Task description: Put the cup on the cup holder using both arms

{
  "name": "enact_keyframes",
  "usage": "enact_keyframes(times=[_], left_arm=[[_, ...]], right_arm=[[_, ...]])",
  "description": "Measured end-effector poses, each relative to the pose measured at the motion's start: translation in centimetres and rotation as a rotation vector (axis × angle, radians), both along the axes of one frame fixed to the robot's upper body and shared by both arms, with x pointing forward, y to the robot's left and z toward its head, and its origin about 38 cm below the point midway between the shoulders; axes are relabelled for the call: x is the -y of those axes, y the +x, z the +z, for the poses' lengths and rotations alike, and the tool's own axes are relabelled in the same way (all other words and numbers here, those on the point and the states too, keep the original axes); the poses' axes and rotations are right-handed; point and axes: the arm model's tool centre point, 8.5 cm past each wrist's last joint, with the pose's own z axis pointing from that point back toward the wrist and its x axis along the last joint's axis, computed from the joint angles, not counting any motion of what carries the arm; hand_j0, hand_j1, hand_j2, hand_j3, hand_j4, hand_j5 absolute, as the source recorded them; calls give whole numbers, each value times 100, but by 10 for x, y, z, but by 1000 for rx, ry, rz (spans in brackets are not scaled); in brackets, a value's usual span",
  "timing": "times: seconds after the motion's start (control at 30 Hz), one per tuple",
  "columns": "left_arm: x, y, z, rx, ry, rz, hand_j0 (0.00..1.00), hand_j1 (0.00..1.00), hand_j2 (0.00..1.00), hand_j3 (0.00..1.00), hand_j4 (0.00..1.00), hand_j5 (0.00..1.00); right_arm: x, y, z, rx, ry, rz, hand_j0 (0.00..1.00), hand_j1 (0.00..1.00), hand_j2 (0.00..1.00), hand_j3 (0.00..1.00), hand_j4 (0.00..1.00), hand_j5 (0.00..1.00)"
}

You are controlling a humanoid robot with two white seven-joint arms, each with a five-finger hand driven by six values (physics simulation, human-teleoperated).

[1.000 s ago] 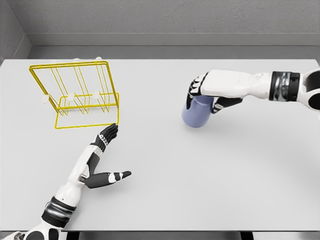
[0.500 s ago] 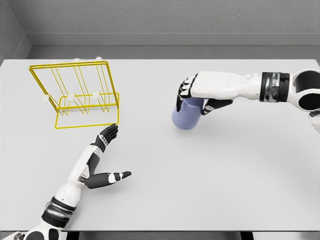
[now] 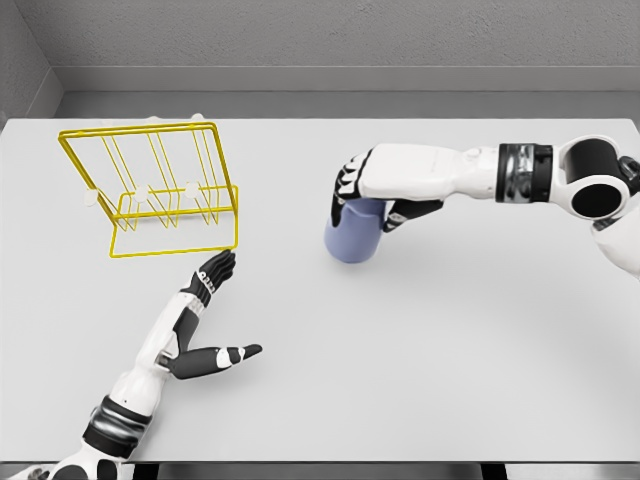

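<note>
Tabletop (image 3: 470,350), pale grey, carries everything. Yellow wire cup holder (image 3: 150,190) stands just beyond the left hand's fingertips, well to the left of the right hand. Right arm reaches in from the right edge, and the right hand (image 3: 375,190) is clamped over the top of the blue cup (image 3: 352,230), fingers wrapped down its sides; the cup hangs directly under that palm, upright. Left hand (image 3: 195,325) lies low near the front, fingers spread flat and thumb out, holding nothing, well apart from the cup.
</note>
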Motion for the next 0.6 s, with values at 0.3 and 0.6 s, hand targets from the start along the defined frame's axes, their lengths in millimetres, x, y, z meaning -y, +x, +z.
enact_keyframes(times=[0.3, 0.6], left_arm=[[-2, 1, 1, 2, 2, 7, 100, 100, 100, 100, 100, 100], [-2, 0, 0, 0, 2, 8, 100, 100, 100, 100, 100, 100]], right_arm=[[-9, 6, 0, -7, 13, 4, 55, 55, 55, 55, 55, 55], [-20, 7, -3, -18, 31, 16, 55, 55, 55, 55, 55, 55]])
